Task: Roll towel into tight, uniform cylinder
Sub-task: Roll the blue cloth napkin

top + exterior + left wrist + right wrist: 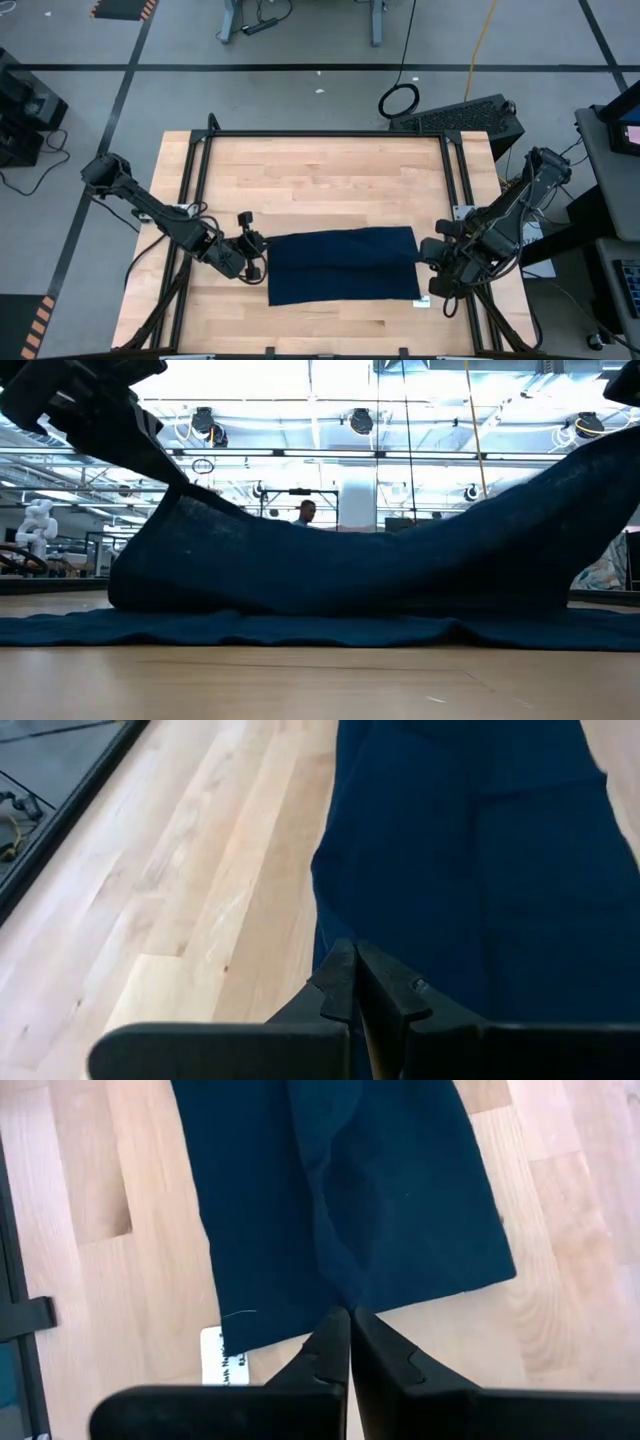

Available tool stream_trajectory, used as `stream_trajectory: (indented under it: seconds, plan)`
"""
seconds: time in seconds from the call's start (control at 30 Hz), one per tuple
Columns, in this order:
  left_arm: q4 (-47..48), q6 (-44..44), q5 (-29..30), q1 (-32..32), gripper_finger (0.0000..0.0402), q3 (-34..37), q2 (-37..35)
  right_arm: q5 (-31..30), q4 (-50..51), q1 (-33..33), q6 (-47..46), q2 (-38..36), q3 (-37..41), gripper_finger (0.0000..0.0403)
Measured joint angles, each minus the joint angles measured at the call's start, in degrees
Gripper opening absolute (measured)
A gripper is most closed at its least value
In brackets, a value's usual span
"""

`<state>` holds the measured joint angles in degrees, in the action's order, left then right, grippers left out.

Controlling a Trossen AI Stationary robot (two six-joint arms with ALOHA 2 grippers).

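The dark navy towel (343, 265) lies across the near half of the wooden table (320, 180), its long sides running left to right. A small white tag (222, 1358) sticks out at its near right corner. My left gripper (256, 256) is shut at the towel's left end and my right gripper (432, 268) is shut at its right end. In the low view the towel's upper layer (350, 560) rises toward both ends and sags in the middle, while a lower layer (300, 628) lies flat on the table. My left gripper pinches the towel's left edge (332, 935) between its two shut fingers, slanting down from the table's left. The cloth there is raised off the table and slopes away from the fingers. One layer or several, I cannot tell. My right gripper pinches a raised ridge of cloth at the middle of the towel's right edge (345, 1295), coming steeply from above and from the right. The ridge runs away from the fingertips over the flat cloth, and the rest of that edge lies on the table.
Black frame rails (200, 180) run along the table's left, right and far sides. Bare wood lies beyond the towel toward the far edge. A black case (470, 115) sits on the floor past the far right corner. A person (307, 512) stands far off in the room.
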<state>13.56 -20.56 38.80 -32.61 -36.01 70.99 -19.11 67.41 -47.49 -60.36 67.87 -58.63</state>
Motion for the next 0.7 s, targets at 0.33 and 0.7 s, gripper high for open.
stream_trajectory:
  seconds: [0.33, 0.7]
  plan:
    - [-0.1, -0.1, 0.7, -2.2, 0.0011, 0.0, -0.5, 5.4, -1.9, -1.1, -1.8, 5.2, 0.0, 0.0]
    - [-0.2, -0.1, -1.9, -5.4, 0.0011, 0.0, -0.5, 10.2, -4.2, -1.4, -2.6, 12.8, 0.0, 0.0]
